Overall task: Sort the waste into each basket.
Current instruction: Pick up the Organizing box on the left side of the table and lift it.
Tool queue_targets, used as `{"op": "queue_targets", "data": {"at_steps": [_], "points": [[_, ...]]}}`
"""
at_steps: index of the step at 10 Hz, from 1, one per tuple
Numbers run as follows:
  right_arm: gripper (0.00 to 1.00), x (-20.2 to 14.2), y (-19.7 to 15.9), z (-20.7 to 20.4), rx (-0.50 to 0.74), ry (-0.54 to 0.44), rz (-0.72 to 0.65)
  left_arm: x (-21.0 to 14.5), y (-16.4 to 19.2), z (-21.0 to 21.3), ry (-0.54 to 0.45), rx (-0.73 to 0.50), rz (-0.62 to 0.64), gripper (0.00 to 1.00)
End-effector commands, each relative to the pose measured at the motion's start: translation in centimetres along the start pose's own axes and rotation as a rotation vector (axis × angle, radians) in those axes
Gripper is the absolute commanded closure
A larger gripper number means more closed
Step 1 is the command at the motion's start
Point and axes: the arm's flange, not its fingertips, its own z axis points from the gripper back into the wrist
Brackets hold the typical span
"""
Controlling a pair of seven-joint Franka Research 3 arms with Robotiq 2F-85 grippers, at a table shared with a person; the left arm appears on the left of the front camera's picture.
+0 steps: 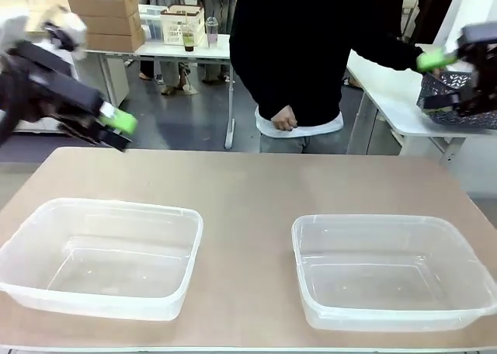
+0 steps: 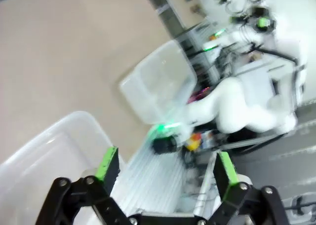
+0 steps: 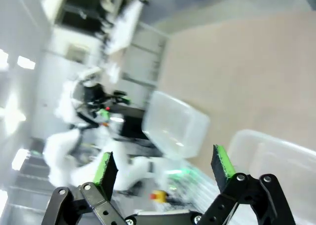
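Front cam: the two clear rectangular plastic tubs, left tub and right tub, sat empty and well apart on the tan table. The left gripper hung spread wide at the far left. The right gripper, also spread, was right by the dark blue-grey lattice basket and the person's black sleeve, so I worried about snagging either.

Left wrist cam: fingers wide with nothing between them, and the picture was smeared, so aiming would've been guesswork.

Right wrist cam: same deal, with both tubs beyond the fingers.
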Motion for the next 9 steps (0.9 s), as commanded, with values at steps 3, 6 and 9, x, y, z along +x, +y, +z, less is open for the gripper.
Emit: {"op": "queue_targets", "data": {"at_steps": [3, 6, 9], "points": [[0.00, -12.2, -10.6, 3.7, 0.057, -0.299, -0.342, -0.3, 0.6, 4.0, -0.129, -0.073, 0.092, 0.00], [0.00, 0.7, -4.2, 6.4, 0.153, -0.135, -0.246, -0.3, 0.6, 4.0, -0.129, -0.073, 0.092, 0.00], [0.00, 0.7, -4.2, 6.4, 0.153, -0.135, -0.246, -0.3, 0.6, 4.0, -0.129, -0.073, 0.092, 0.00]]}}
